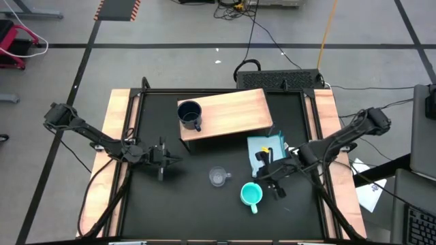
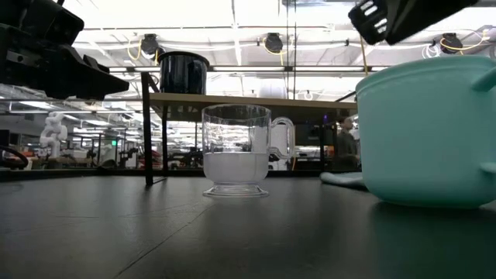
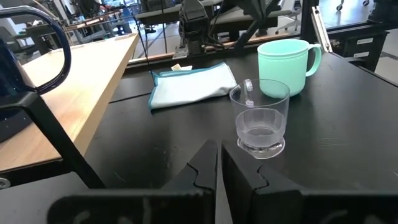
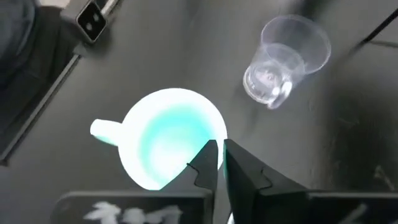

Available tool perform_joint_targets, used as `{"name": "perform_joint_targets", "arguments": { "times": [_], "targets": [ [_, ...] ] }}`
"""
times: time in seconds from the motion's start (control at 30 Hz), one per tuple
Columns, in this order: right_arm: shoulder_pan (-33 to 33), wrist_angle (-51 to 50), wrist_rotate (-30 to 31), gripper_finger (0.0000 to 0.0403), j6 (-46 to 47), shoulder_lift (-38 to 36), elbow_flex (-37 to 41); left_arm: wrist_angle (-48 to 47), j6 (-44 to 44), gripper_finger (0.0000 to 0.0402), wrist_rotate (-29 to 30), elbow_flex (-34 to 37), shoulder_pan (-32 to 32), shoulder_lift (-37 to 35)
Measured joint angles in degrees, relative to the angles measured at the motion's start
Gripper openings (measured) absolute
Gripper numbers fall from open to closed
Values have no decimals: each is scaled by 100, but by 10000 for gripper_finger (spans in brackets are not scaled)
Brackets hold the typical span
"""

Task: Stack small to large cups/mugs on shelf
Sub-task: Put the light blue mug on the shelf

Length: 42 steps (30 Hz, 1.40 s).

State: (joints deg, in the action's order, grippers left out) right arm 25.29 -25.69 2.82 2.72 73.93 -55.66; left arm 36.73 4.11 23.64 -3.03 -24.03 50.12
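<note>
Hovering over the turquoise mug [image 1: 251,194], right claw [image 1: 274,182] closed.

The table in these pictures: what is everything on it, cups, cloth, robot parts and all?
Navy mug: one, dark blue, upright on the shelf's left end.
Glass cup: one, clear, on the table's middle, in front of the shelf.
Turquoise mug: one, on the table right of the glass cup.
Shelf: one, light wood, at the table's back.
Cloth: one, light blue, folded, right of the shelf's front.
Table: one, black top.
Left gripper: dark, shut, left of the glass cup.
Right gripper: dark, shut, above the turquoise mug.
</note>
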Motion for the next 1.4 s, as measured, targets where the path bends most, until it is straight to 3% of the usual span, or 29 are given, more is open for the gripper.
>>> {"name": "perform_joint_targets", "arguments": {
  "times": [0.67, 1.4],
  "targets": [
    [-269, 122, -5, 189, -2, 348, 0, -68, 136, 26, 6, 0, 0, 0],
    [-357, 442, -447, 201, -234, 1017, 0, -234, 128, 26, 2, 0, 2, 1]
  ]
}}
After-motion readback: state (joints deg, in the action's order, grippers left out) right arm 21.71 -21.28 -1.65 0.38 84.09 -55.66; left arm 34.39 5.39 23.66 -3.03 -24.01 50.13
